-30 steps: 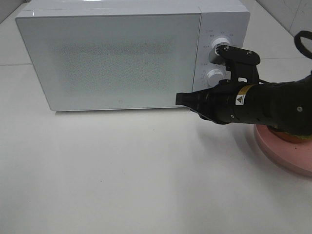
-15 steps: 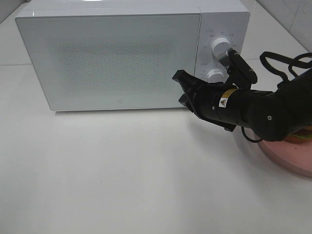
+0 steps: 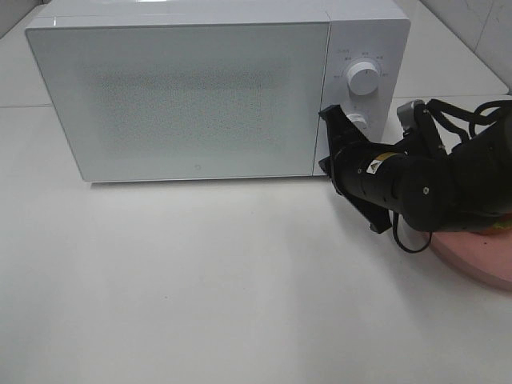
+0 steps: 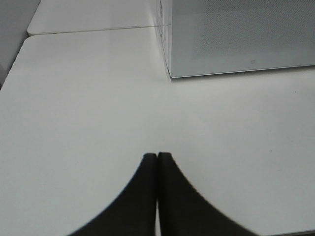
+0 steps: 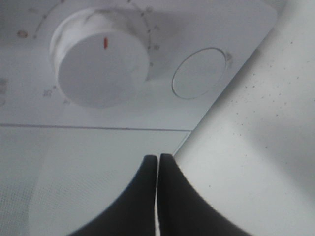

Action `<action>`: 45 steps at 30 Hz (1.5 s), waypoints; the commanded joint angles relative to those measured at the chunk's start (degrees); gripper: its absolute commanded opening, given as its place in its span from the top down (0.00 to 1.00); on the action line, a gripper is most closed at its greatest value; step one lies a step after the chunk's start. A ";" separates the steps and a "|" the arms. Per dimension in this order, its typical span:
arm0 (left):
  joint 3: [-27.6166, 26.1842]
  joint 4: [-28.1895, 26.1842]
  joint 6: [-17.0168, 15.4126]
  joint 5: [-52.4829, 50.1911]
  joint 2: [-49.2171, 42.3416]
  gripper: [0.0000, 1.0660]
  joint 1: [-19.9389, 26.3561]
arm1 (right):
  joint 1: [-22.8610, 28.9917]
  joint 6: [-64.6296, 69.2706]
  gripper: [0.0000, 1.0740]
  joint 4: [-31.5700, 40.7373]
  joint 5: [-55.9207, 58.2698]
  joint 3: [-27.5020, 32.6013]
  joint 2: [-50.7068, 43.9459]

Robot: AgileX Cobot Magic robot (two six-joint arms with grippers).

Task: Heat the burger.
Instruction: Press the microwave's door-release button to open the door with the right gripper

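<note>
The burger [image 3: 499, 230] is nearly all hidden behind my right arm; only a sliver shows above the pink plate [image 3: 478, 258] at the table's right. The white microwave [image 3: 192, 96] stands at the back with its door closed. My right gripper [image 3: 326, 138] is shut and holds nothing, its tips close to the seam between door and control panel. In the right wrist view the shut fingertips [image 5: 158, 157] point at the panel below the lower knob [image 5: 101, 66] and beside a round button [image 5: 199, 73]. My left gripper [image 4: 157, 156] is shut, hovering over bare table left of the microwave.
The upper knob [image 3: 364, 78] sits on the control panel above my right gripper. The white table [image 3: 200, 280] spreads out in front of the microwave. A table seam runs behind the microwave's left corner [image 4: 165, 73].
My right gripper has swung back from the front of the door to the lower control panel and rolled onto its side. The arm now covers more of the burger.
</note>
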 commanded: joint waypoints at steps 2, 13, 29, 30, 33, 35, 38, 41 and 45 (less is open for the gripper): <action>0.00 -0.34 -0.06 -0.80 -1.09 1.00 0.06 | 0.06 -0.11 1.00 4.07 -4.01 -0.34 0.80; 0.00 -0.34 -0.06 -0.80 -1.09 1.00 0.06 | 0.06 -0.06 1.00 9.45 -11.34 -0.34 5.33; 0.00 -0.34 -0.06 -0.80 -1.09 1.00 0.06 | 0.06 0.40 1.00 10.31 -15.36 -1.49 8.77; 0.00 -0.34 -0.06 -0.80 -1.09 1.00 0.06 | 0.06 0.40 1.00 10.31 -15.36 -1.49 8.77; 0.00 -0.34 -0.06 -0.80 -1.09 1.00 0.06 | 0.06 0.40 1.00 10.26 -15.36 -1.55 8.77; 0.00 -0.34 -0.06 -0.80 -1.09 1.00 0.06 | 0.06 0.40 1.00 9.63 -14.95 -2.23 8.77; 0.00 -0.34 -0.06 -0.80 -1.09 1.00 0.06 | 0.06 0.40 1.00 8.88 -14.95 -2.81 8.77; 0.00 -0.34 -0.06 -0.80 -1.09 1.00 0.06 | 0.06 0.40 1.00 8.88 -14.84 -3.90 9.34; 0.00 -0.34 -0.06 -0.80 -1.09 1.00 0.06 | 0.06 0.40 1.00 9.57 -15.24 -4.18 10.94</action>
